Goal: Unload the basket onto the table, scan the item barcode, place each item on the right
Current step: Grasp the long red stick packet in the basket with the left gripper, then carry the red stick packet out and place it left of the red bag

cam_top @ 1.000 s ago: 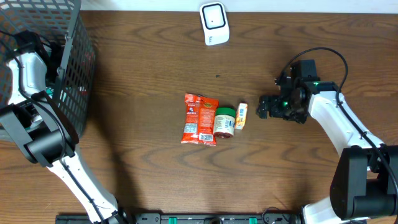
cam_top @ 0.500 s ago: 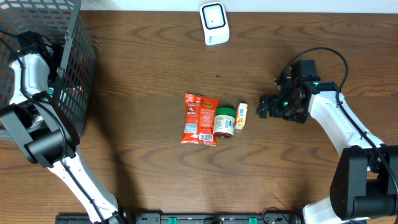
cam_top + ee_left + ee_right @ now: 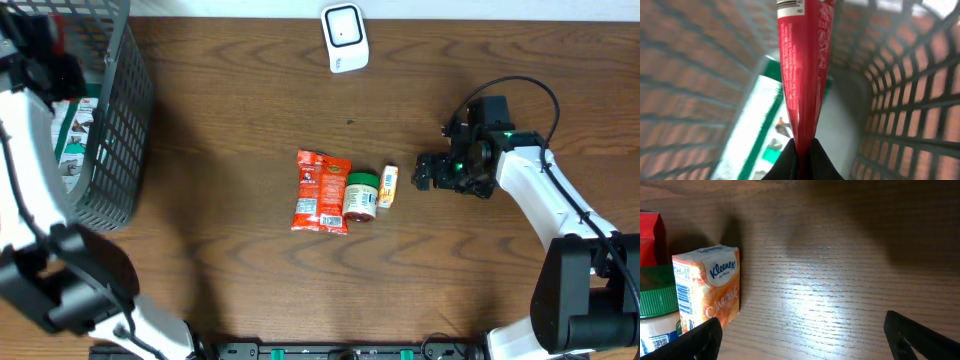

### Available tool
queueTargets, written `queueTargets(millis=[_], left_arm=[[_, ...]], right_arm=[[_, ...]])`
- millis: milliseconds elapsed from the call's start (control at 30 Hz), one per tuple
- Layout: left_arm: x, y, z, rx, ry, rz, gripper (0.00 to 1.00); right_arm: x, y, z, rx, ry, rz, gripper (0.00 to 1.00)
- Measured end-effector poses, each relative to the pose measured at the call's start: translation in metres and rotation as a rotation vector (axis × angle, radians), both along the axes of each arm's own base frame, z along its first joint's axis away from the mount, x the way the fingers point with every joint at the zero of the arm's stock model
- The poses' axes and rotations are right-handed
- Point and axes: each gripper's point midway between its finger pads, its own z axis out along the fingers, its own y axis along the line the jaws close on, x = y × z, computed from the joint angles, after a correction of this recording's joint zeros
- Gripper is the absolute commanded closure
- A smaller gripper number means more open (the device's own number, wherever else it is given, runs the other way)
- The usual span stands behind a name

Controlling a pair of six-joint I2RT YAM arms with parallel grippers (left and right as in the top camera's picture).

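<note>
Inside the basket (image 3: 900,120), my left gripper (image 3: 802,152) just clamped the red packet (image 3: 805,75) for scanning; right gripper (image 3: 805,337) gapes open.

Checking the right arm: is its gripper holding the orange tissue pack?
No, the right gripper stands open and empty; the tissue pack lies apart from it.

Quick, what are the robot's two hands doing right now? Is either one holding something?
Left gripper: closed, pinching a red packet inside the basket.
Right gripper: open, holding nothing.
</note>
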Motion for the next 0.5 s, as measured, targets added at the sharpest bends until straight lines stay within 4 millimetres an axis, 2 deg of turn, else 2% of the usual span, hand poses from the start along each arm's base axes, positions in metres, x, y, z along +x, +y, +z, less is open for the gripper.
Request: queueTargets(millis=[100,167,233,267,333,400,500], left_arm=[[-0.015,0.001,0.043,0.014,-0.094,0.092,0.93],[-0.033,-0.007,0.079,-0.012,-0.182,0.155,0.93],[-0.054,-0.031,0.108,-0.073,-0.243,0.148,0.93],[-0.063,-0.048,0.115,-0.114,-0.247,0.123,0.93],[-0.084,-0.091,0.117,-0.206,-0.207,0.047,0.93],[-0.105,-0.15,0.108,-0.3,-0.111,-0.073,0.93],[-0.107,-0.201,0.089,-0.35,-0.022,-0.197,0.93]], right_arm=[[0.0,0.0,0.0,0.0,-0.001,0.0,0.01],[0.0,0.0,0.0,0.0,-0.001,0.0,0.01],[0.0,0.0,0.0,0.0,0.0,0.0,0.01],[0.0,0.0,0.0,0.0,-0.001,0.0,0.01],[0.0,0.0,0.0,0.0,0.0,0.0,0.01],[0.0,0.0,0.0,0.0,0.0,0.0,0.01],[0.0,0.0,0.0,0.0,0.0,0.0,0.01]])
